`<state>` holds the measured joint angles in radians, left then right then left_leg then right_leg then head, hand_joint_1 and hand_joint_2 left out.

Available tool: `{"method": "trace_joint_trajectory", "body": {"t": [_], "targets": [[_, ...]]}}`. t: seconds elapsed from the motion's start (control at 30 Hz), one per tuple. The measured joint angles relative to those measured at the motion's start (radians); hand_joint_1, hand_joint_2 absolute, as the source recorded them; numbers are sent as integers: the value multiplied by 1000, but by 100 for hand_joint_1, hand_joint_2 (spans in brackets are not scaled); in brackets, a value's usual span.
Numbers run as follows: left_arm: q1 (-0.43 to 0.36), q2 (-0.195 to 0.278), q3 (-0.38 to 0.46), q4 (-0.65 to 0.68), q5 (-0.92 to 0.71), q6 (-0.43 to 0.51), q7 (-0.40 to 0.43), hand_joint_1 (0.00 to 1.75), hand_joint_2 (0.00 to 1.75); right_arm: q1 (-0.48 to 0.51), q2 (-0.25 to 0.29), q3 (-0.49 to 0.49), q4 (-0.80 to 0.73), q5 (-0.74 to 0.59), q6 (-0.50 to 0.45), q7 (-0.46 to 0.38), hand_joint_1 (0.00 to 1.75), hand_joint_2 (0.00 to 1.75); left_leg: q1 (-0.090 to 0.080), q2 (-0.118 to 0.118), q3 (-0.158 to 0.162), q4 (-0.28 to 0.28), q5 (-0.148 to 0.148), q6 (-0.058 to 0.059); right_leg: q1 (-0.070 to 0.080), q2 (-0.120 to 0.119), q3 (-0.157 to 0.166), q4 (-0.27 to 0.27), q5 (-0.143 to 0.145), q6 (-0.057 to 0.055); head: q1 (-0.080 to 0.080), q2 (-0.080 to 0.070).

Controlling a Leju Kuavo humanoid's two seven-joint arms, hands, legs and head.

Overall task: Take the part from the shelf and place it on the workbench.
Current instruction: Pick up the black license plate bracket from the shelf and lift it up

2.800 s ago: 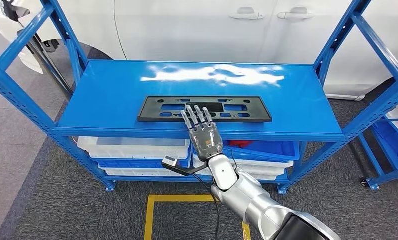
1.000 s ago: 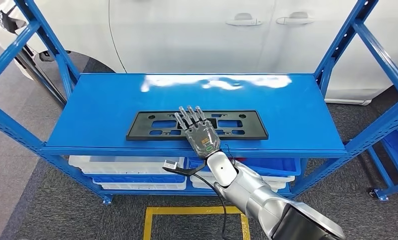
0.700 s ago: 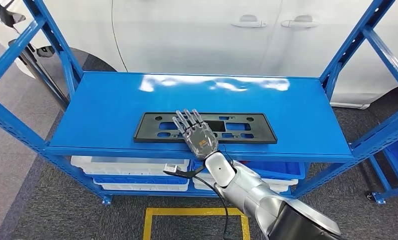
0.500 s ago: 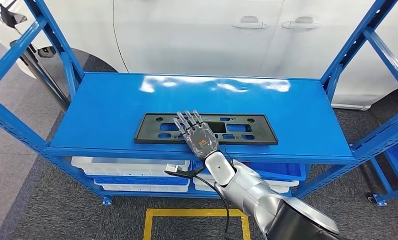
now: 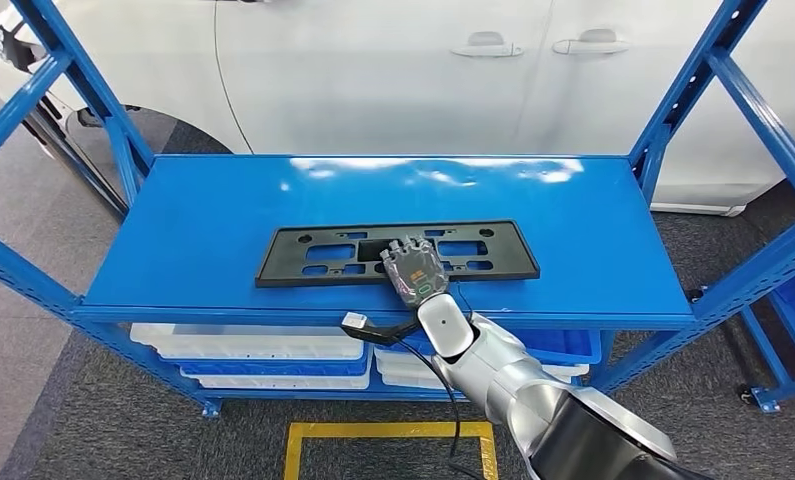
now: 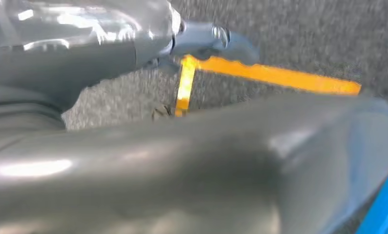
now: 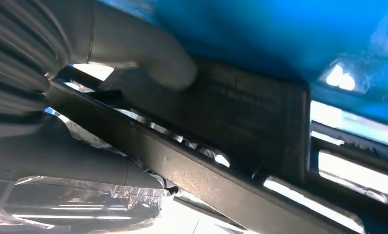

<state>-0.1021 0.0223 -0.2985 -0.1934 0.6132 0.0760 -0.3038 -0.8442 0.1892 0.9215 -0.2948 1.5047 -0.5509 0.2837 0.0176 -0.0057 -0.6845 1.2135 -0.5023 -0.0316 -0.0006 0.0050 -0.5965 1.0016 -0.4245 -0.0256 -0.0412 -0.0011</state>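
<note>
Head view: the part (image 5: 398, 252), a flat black plastic frame with rectangular cutouts, lies lengthwise near the front edge of the shelf (image 5: 223, 200), not lifted yet. The right hand (image 5: 414, 272) sits on its middle, fingers curled down beyond the near rail; right wrist view has the grey thumb (image 7: 143, 51) pressing the matte plate, so a grasp looks under way. Lifting, carrying and placing are left. Shelf top is glossy blue metal. Left hand's finger state: open. White and blue bins (image 5: 263, 352) below; white car (image 5: 393, 70) behind.
</note>
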Motion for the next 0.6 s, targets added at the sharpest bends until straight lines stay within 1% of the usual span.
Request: {"method": "trace_joint_trajectory", "body": {"t": [0.03, 0.07, 0.1, 0.13, 0.17, 0.23, 0.27, 0.3, 0.33, 0.37, 0.4, 0.43, 0.47, 0.5, 0.53, 0.57, 0.6], "targets": [[0, 0, 1, 0, 0, -4, 0, 0, 0, 0, 0, -4, 1, 1, 0, -2, 175, 175, 0, 0, 34, -74, 34, 4, 0, 1, 1, 2, -3, 2, 0, 0], [-1, 0, 2, 0, 0, -8, -1, 0, 0, -1, 0, -7, 2, 2, 0, -4, 175, 175, -2, 0, 63, -139, 59, 9, 2, 1, 0, 5, -5, 6, 0, 0], [-2, 1, 3, 0, -1, -12, -2, 0, 0, -1, 0, -11, 2, 2, -1, -5, 175, 175, -3, 0, 82, -180, 71, 14, 3, 1, -2, 7, -6, 10, 0, 0], [-2, 1, 3, 0, -1, -16, -4, 0, 0, -2, 0, -14, 3, 4, -1, -7, 175, 175, -5, 0, 89, -198, 71, 19, 5, 2, -4, 9, -6, 15, 0, 0], [-1, 1, 4, 0, -1, -21, -7, 0, 0, -2, 0, -17, 3, 5, -1, -10, 175, 175, -7, -1, 88, -200, 71, 24, 6, 2, -6, 9, -6, 19, 0, 0], [-1, 0, 5, 0, -1, -32, -18, 0, 87, -2, 0, -23, 3, 9, -3, -17, 175, 175, -4, 0, 89, -203, 75, 35, 5, 2, -8, 14, -12, 31, 0, 0], [-2, 0, 6, 0, -3, -38, -25, 0, 131, -3, 0, -27, 3, 10, -5, -21, 175, 175, -2, 0, 89, -206, 77, 42, 4, 1, -16, 32, -25, 36, 0, 0], [-3, 0, 6, 0, -5, -41, -34, 0, 175, -3, 0, -32, 3, 10, -8, -24, 175, 175, 0, 0, 90, -208, 78, 47, 3, 1, -33, 71, -50, 42, 0, 0], [-4, 0, 6, 0, -7, -45, -43, 0, 175, -2, 0, -38, 3, 7, -15, -30, 175, 175, 0, 0, 90, -209, 78, 50, 0, 0, -61, 132, -82, 46, 0, 0], [-5, 1, 6, 0, -9, -48, -50, 0, 175, 1, 0, -46, 3, 2, -28, -36, 175, 175, 0, 0, 90, -209, 78, 52, -2, 0, -96, 205, -115, 50, 0, 0], [-4, 1, 6, 0, -10, -52, -56, 0, 175, 4, 0, -54, 2, -5, -44, -45, 175, 175, -1, 0, 90, -208, 77, 52, -4, 0, -129, 270, -139, 53, 0, 0], [-4, 1, 6, 0, -11, -56, -61, 0, 175, 7, 0, -65, 2, -14, -63, -54, 175, 175, -1, 0, 90, -208, 77, 52, -5, 0, -149, 307, -144, 54, 0, 0], [-3, 1, 7, 0, -11, -60, -63, 0, 175, 11, 0, -76, -5, -25, -81, -65, 175, 175, -1, 0, 91, -208, 76, 51, -6, 0, -150, 303, -129, 55, 0, 0], [-3, 1, 7, 0, -11, -63, -64, 0, 175, 16, -2, -91, -21, -39, -96, -80, 175, 175, -1, -1, 92, -207, 75, 49, -7, 0, -131, 259, -97, 54, 0, 0], [-3, 1, 9, 0, -11, -64, -64, 0, 175, 21, -4, -108, -47, -56, -107, -99, 175, 175, -1, -1, 94, -206, 73, 46, -8, 0, -98, 186, -56, 51, 0, 0], [-3, 1, 11, 0, -10, -64, -64, 0, 175, 31, -6, -132, -87, -77, -117, -132, 175, 175, -3, -1, 94, -203, 70, 42, -7, 0, -64, 114, -26, 47, 0, 0], [-3, 1, 14, 0, -8, -64, -64, 0, 175, 44, -8, -164, -140, -101, -124, -178, 175, 175, -4, -1, 94, -201, 67, 37, -6, 0, -39, 59, -7, 42, 0, 0]]}}
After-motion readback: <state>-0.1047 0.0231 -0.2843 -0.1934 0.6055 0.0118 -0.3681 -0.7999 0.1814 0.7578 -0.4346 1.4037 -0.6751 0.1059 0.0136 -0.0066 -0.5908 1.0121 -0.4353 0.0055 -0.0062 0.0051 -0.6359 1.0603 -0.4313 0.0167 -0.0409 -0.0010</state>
